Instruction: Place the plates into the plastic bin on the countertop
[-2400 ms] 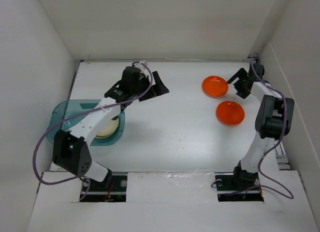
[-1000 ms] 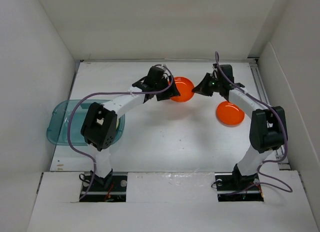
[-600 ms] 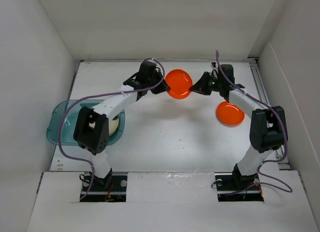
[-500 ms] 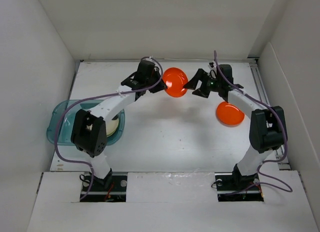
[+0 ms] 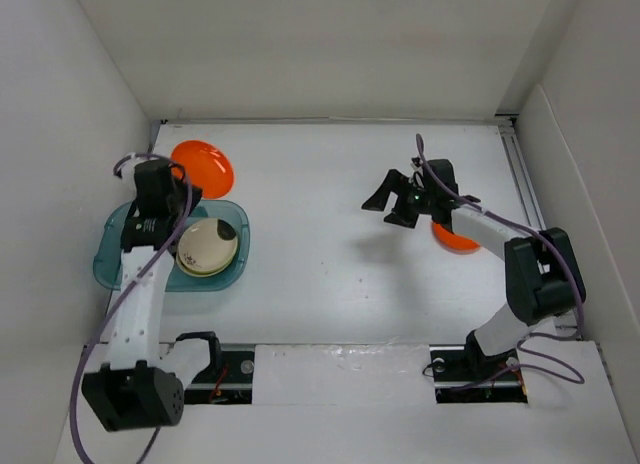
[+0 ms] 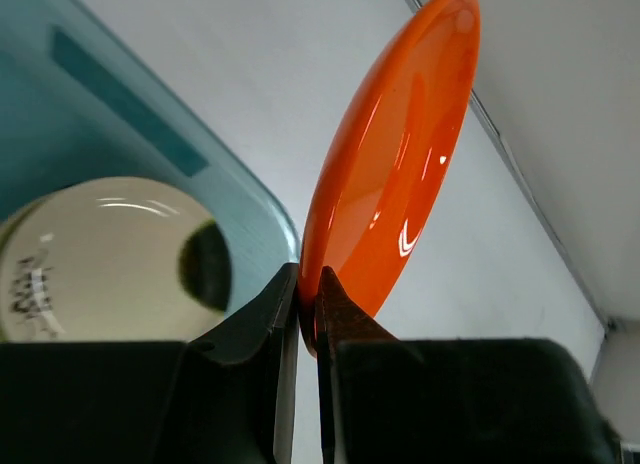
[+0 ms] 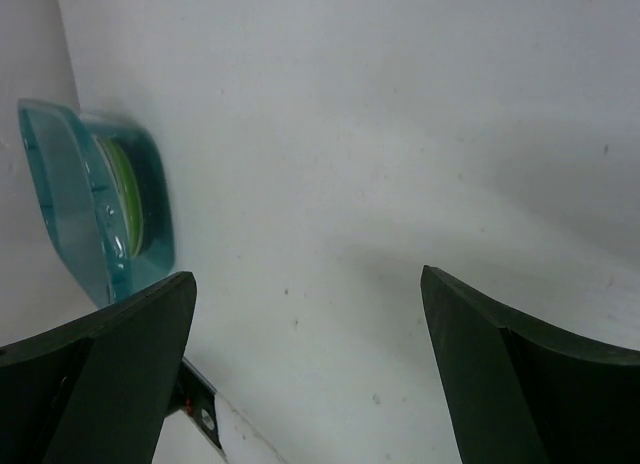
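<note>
White matte surface (image 5: 320, 269), flat and bare in the middle, boxed in by plain white walls (image 5: 300, 54). At its left edge sits the bin (image 5: 235, 217), a shallow tub of translucent teal plastic, rectangular with rounded corners. Stacked inside it are a glossy cream plate (image 5: 207, 244) with dark marks on top and a lime-green plate (image 7: 140, 199) showing at the rim below. Over the bin's far edge, the left hand (image 6: 305, 304) is clamped tight on the rim of an orange plate (image 5: 205, 166), a thin, shiny round disc tilted nearly on edge. The right hand (image 5: 387, 206) hangs with fingers spread wide, gripping nothing. A second orange plate (image 5: 455, 239) lies flat, partly hidden under the right arm.
</note>
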Available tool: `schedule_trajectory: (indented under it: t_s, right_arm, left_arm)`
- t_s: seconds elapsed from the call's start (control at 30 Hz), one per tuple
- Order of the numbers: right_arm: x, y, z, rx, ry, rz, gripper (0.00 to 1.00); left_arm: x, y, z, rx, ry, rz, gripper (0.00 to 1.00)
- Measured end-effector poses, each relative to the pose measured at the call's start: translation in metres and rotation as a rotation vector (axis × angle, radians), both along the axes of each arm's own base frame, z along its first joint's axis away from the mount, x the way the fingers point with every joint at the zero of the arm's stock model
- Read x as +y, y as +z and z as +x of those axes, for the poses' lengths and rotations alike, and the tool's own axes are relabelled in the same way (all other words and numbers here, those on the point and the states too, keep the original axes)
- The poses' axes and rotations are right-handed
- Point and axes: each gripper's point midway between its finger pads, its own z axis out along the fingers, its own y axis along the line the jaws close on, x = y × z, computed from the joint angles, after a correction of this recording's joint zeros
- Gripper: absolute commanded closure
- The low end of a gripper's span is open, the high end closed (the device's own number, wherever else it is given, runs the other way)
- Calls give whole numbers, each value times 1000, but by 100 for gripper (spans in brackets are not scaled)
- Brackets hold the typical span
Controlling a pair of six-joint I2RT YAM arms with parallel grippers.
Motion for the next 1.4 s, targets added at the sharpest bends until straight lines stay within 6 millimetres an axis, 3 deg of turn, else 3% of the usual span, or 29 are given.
schedule_trajectory:
  t_s: [0.07,0.13,0.2,0.3,0.4,0.53,0.57,0.6,0.63,0.7,0.93,1.03,1.1,1.23,1.3,1.33,1.37,1.4]
  right_arm:
    - [5,5,-12,-16,13,-4,0]
    - [9,15,-22,-47,13,-8,0]
    - [8,24,-32,-78,1,-13,0]
    - [7,45,-50,-153,-25,-22,0]
    - [8,82,-68,-255,-33,-1,0]
    - [-3,128,-84,-377,-65,30,0]
    - [-7,135,-88,-395,-75,30,0]
    - [-11,139,-91,-408,-88,26,0]
    - [-14,142,-94,-414,-95,23,0]
    - [-21,147,-100,-430,-112,11,0]
    - [-50,174,-125,-535,-194,26,0]
    - [-68,166,-124,-523,-277,10,0]
    - [-84,149,-118,-479,-360,-9,0]
    - [-123,83,-110,-274,-558,-67,0]
    - [-145,49,-109,-164,-661,-101,0]
    - [-156,33,-109,-113,-708,-118,0]
    - [-166,19,-111,-65,-753,-137,0]
    - [-175,7,-112,-22,-790,-154,0]
  left_arm:
    - [30,0,-23,-11,100,8,100]
    - [39,-9,-37,3,133,9,100]
    - [39,-27,-46,43,134,6,100]
    - [36,-71,-59,155,127,-4,100]
    - [33,-108,-76,270,123,-13,100]
    - [32,-116,-82,296,126,-21,97]
    - [32,-115,-83,289,127,-21,76]
    - [31,-111,-82,272,129,-26,48]
    - [32,-110,-82,268,128,-22,48]
    - [32,-105,-82,246,131,-22,1]
    - [29,-95,-81,207,116,-28,0]
    - [24,-83,-80,168,73,-26,0]
    - [17,-68,-75,120,22,-27,0]
    - [-13,-26,-51,-11,-154,-48,0]
    - [-45,-9,-36,-49,-277,-54,0]
    - [-69,-1,-28,-65,-356,-55,0]
    - [-112,11,-19,-84,-475,-50,0]
    - [-128,14,-15,-93,-517,-49,0]
